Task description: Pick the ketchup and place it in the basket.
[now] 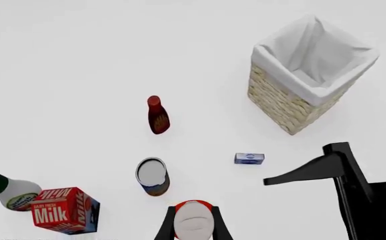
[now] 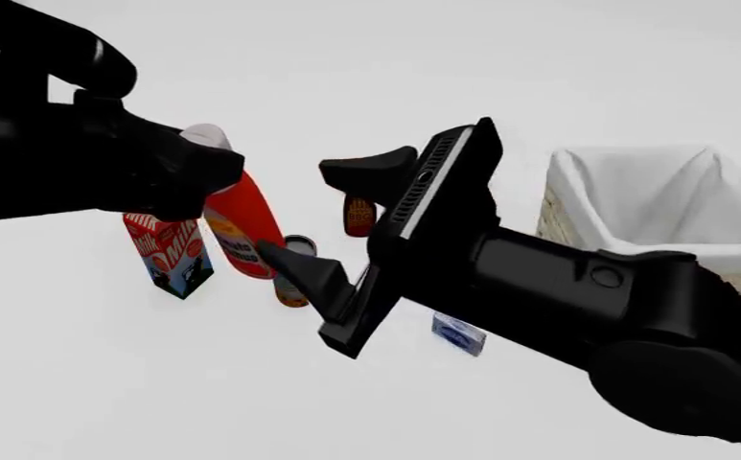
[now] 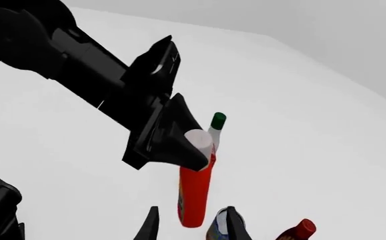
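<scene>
Ketchup (image 2: pixel 244 230) hangs off the table in the left gripper (image 1: pixel 193 222), whose fingers are clenched on its white cap end; in the right wrist view the red body (image 3: pixel 194 195) dangles below those fingers with its long axis near upright, leaning a little. Just past it from the left fingers lie a can (image 1: pixel 153 176) and a milk carton (image 1: pixel 65 210), then a small blue box (image 1: pixel 248 158) and a dark maroon bottle (image 1: pixel 157 116), and farthest off the basket (image 1: pixel 292 100), well apart from the ketchup and off toward the right arm's side. The right gripper (image 2: pixel 344 230) is released, jaws spread wide and holding nothing, reaching across just beside the ketchup. The left arm is plainly the one carrying; my judgement is that the coming move is the right gripper closing on the bottle's red body to take it over from the left.
</scene>
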Robot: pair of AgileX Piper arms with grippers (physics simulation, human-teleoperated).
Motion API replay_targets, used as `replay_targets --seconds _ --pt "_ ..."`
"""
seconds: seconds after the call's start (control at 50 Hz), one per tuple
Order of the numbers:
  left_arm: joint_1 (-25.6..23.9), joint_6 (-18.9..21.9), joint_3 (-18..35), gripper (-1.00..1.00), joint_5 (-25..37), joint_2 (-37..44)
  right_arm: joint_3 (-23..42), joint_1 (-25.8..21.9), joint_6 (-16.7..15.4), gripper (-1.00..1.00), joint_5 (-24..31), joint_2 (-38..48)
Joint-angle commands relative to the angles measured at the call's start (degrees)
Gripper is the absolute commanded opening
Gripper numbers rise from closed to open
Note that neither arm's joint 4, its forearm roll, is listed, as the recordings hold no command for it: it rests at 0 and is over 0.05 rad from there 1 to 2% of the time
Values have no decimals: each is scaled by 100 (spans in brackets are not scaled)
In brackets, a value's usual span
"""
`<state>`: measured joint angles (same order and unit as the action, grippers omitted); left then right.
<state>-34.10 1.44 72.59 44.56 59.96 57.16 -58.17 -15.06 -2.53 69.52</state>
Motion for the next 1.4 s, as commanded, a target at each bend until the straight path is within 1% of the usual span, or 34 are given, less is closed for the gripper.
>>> replay_targets --seconds 0.02,0.44,0.58,0.66,0.94,1.22,1.26,1.3,1.4 --pt "31 31 -14 -100 -29 12 17 58 -4 100 -150 166" --pt "9 -9 -27 -100 18 7 218 54 49 100 -279 446" --pt "-59 -94 -94 -100 -22 -19 277 5 185 100 -337 535" --pt "-70 -102 -130 -100 -38 -24 285 3 176 100 -360 575" --pt "-116 -181 -184 -100 -2 -66 355 2 345 100 -475 759" --pt "-168 -240 -68 -100 155 -151 443 71 473 100 -634 1065" --pt "-174 -261 -53 -100 178 -161 441 59 617 100 -665 1078" --pt "-182 -266 -50 -100 187 -166 444 61 599 100 -673 1099" --pt "-194 -291 -18 -100 231 -182 442 39 684 100 -725 1165"
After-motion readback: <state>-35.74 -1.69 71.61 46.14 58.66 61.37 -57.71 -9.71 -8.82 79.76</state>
